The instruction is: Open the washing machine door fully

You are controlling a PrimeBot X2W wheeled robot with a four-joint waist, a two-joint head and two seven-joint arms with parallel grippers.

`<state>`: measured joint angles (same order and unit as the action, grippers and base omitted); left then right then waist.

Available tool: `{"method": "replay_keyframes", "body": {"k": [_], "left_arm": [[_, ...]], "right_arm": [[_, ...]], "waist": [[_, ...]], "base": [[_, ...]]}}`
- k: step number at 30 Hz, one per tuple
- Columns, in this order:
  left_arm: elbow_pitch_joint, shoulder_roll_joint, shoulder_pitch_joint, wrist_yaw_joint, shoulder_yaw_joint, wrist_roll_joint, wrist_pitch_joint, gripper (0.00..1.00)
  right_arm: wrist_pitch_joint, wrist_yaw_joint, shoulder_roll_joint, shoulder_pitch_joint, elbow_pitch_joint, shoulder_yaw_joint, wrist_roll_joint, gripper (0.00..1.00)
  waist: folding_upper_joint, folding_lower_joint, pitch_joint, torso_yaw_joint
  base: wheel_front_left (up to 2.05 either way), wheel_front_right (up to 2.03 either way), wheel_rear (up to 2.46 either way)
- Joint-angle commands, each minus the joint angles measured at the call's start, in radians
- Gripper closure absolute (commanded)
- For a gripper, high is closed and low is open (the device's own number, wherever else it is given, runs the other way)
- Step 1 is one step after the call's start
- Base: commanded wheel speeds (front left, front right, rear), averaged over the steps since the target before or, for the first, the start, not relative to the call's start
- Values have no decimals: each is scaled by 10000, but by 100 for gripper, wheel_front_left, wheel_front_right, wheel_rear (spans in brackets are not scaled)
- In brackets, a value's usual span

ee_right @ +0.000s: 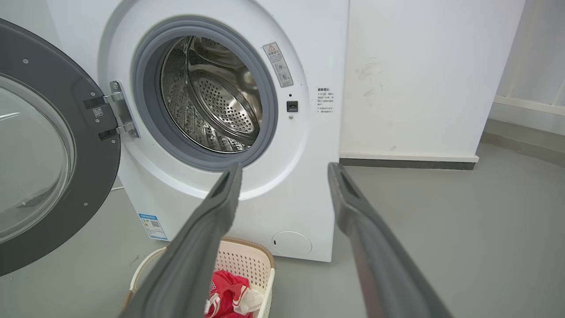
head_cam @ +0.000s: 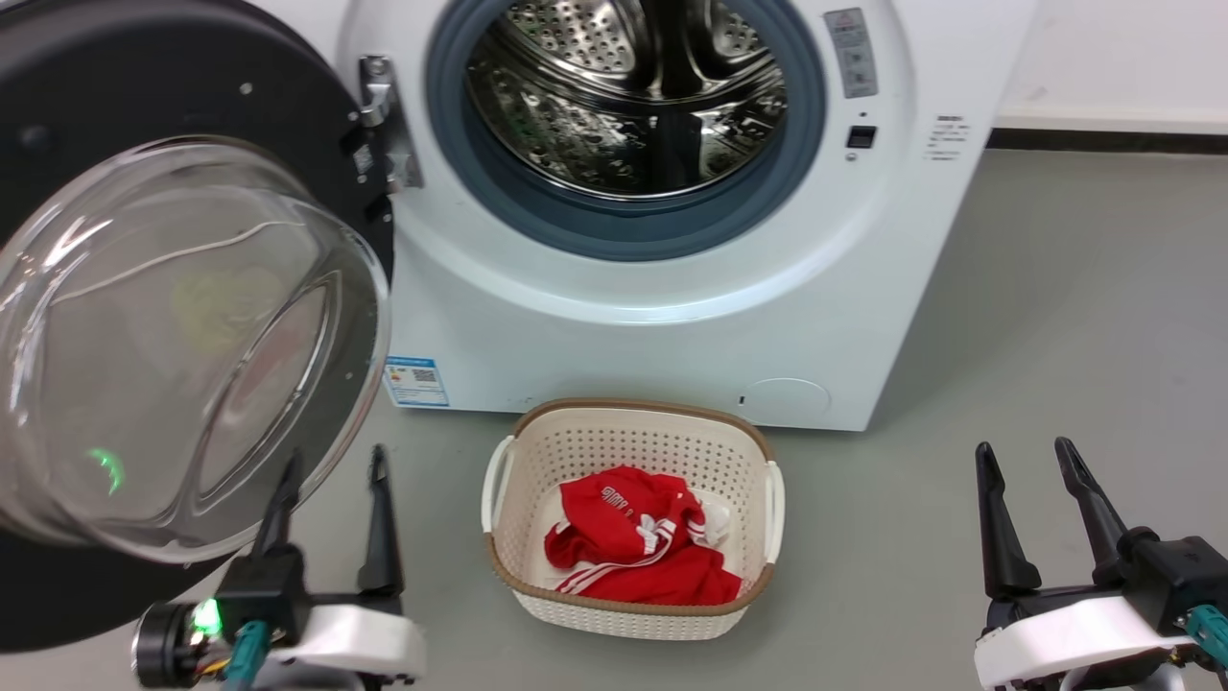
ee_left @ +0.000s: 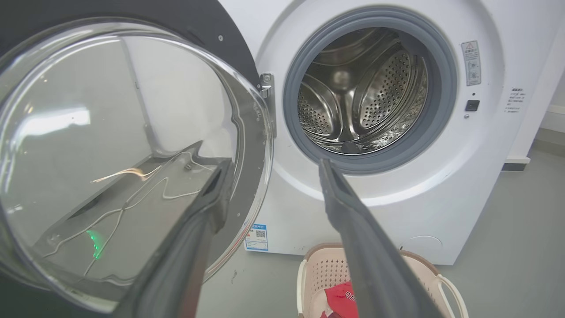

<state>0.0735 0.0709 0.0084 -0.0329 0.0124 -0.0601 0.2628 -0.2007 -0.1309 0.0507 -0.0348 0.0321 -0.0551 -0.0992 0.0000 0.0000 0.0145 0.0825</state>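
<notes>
The washing machine door (head_cam: 182, 317) is swung wide open to the left on its hinge (head_cam: 384, 125), its clear glass bowl facing me; it also shows in the left wrist view (ee_left: 123, 154) and the right wrist view (ee_right: 44, 150). The steel drum (head_cam: 628, 91) lies exposed inside the blue-grey ring. My left gripper (head_cam: 331, 461) is open at the lower left, just below the door's lower rim, holding nothing; whether a fingertip touches the rim I cannot tell. My right gripper (head_cam: 1025, 451) is open at the lower right, far from the door, with nothing between its fingers.
A white perforated basket (head_cam: 633, 523) with a brown rim stands on the grey floor in front of the machine, holding a red garment (head_cam: 638, 542). A small round white flap (head_cam: 787, 398) sits low on the machine front. A white wall runs to the right.
</notes>
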Motion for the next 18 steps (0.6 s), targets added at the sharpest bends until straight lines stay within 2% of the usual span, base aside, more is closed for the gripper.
{"method": "replay_keyframes", "body": {"k": [1, 9, 18], "left_arm": [[69, -11, -239, 45, -137, 148, 26, 0], [437, -50, -444, 42, -476, 299, 25, 0], [525, -19, -526, -73, -446, 356, 26, 0]], "right_arm": [[17, 3, -12, 120, -75, 53, 68, 0], [32, 3, -12, -46, -257, 261, 288, 0], [-11, 3, -12, -27, -120, 306, 109, 0]], "waist": [[0, 0, -10, -185], [0, 0, -101, -707], [0, 0, -23, -845]], "base": [[0, 0, 0], [0, 0, 0], [0, 0, 0]]}}
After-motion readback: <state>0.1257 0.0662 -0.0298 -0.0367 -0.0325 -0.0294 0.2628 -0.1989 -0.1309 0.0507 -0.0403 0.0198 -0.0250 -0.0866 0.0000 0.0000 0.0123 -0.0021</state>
